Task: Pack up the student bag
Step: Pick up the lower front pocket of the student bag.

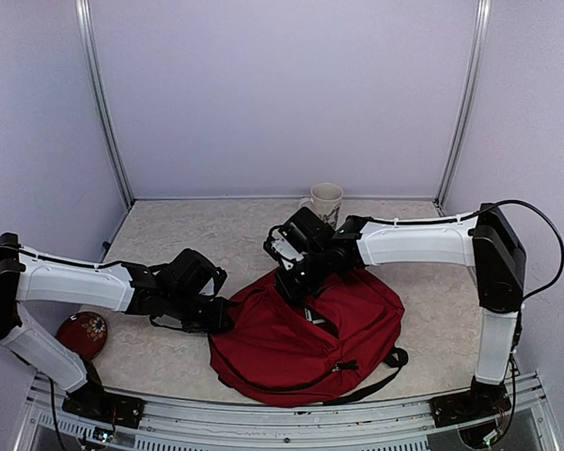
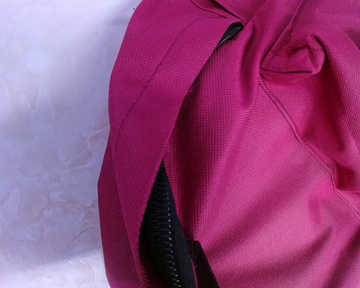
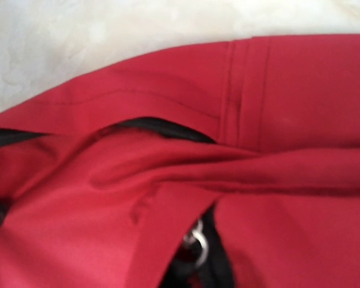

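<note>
Student bag [image 1: 305,352] lying flat on tabletop [image 1: 207,235], between the arms.
Left end effector [image 1: 218,316] pressing together at its left edge, right end effector [image 1: 296,287] likewise at top; grip on fabric unclear.

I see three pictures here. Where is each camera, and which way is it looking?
Top: fixed above and behind, looking down on the table; left arm, right arm, bag and mug show.
Left wrist: on the left arm, close on the bag's edge and zipper; none of the robot shows.
Right wrist: on the right arm, close on bag folds and a metal ring; none of the robot shows.
Shared: all three see the bag.
</note>
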### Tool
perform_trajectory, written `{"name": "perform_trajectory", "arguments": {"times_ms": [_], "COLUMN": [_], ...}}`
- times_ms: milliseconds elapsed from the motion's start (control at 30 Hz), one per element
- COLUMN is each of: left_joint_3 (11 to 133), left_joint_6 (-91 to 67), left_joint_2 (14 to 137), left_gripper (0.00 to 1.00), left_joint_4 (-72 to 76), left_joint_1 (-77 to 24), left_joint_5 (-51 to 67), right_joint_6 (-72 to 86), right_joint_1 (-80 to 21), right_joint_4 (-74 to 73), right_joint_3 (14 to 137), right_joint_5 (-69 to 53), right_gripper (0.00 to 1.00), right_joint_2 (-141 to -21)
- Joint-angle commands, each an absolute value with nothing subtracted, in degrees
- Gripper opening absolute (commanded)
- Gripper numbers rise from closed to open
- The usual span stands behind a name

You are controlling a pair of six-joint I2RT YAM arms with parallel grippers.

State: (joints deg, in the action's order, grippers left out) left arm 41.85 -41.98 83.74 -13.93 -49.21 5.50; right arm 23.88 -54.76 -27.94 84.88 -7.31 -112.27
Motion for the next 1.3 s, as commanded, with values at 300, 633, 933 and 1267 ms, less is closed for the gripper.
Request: {"name": "perform_trajectory", "arguments": {"times_ms": [300, 633, 933, 1267], "left_joint_3": [41.19, 43.3, 50.94, 59.37], "left_joint_6": [-40.76, -35.96, -30.18, -21.82], "left_joint_2": [81.52, 80.48, 77.82, 99.63], "left_gripper": [0.0, 0.61, 0.87, 0.82], "left_joint_4": [-16.3, -17.44, -14.95, -11.17], "left_joint_1": [-47.9, -48.65, -41.06, -40.08], "left_joint_5": [3.72, 2.12, 8.02, 19.22], "right_joint_6": [25.9, 24.97, 24.0, 28.73], "right_joint_1": [-54.95, -55.01, -54.88, -52.61], "right_joint_4": [-31.7, -28.4, -25.0, -14.38], "right_joint_3": [73.45, 73.7, 73.56, 65.88], "right_joint_5": [-12.28, -10.48, -9.74, -13.53], "right_gripper": [0.0, 0.0, 0.09, 0.24], "right_joint_2": [-97.41, -99.64, -101.38, -99.53]}}
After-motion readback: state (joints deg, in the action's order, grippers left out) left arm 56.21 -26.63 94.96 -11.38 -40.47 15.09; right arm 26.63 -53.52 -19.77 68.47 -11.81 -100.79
